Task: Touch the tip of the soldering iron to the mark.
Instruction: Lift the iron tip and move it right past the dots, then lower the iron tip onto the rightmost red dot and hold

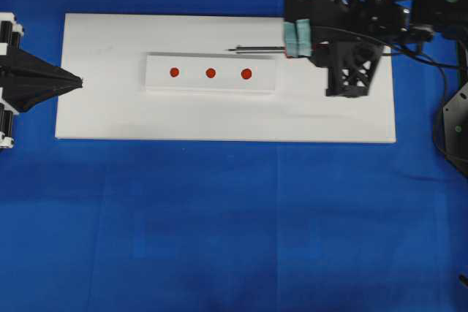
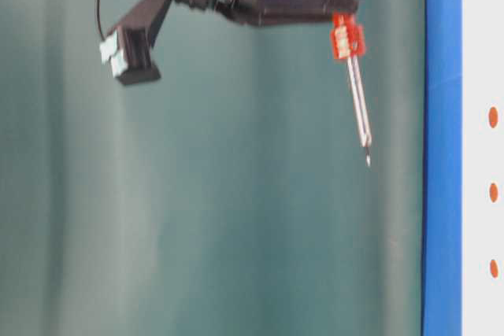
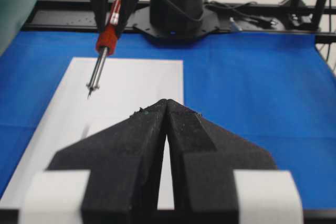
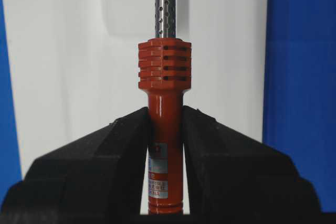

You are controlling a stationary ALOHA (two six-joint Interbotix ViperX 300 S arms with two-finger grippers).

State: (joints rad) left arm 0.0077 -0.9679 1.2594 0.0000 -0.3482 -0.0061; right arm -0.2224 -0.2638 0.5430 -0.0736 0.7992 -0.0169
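Overhead, a white board (image 1: 219, 118) lies on the blue table (image 1: 219, 224), with blue margin open on all sides and a wide bare stretch below the board. At the board's centre sits a raised white strip (image 1: 210, 73) bearing three red marks (image 1: 210, 73) in a row.

The right tool (image 4: 165, 145) is clamped on the red-orange handle of the soldering iron (image 4: 164, 72), jaws pressed against both sides of the handle. The shaft runs along just above the strip's upper edge in the overhead view, its tip (image 1: 231, 50) ending above the gap between the middle and right marks. In the table-level view the iron hangs tilted, its tip (image 2: 368, 160) clear of the board with open air between.

The left tool (image 3: 165, 129) rests at the board's left edge, jaws closed together with only a thin seam between them; nothing is held.

In the right wrist view the shaft is cut off at the top edge, so the tip is not visible, and only part of one red mark shows. The table-level view is blurred, and the arm is cropped at the top. The left wrist view hides the strip behind the closed jaws.
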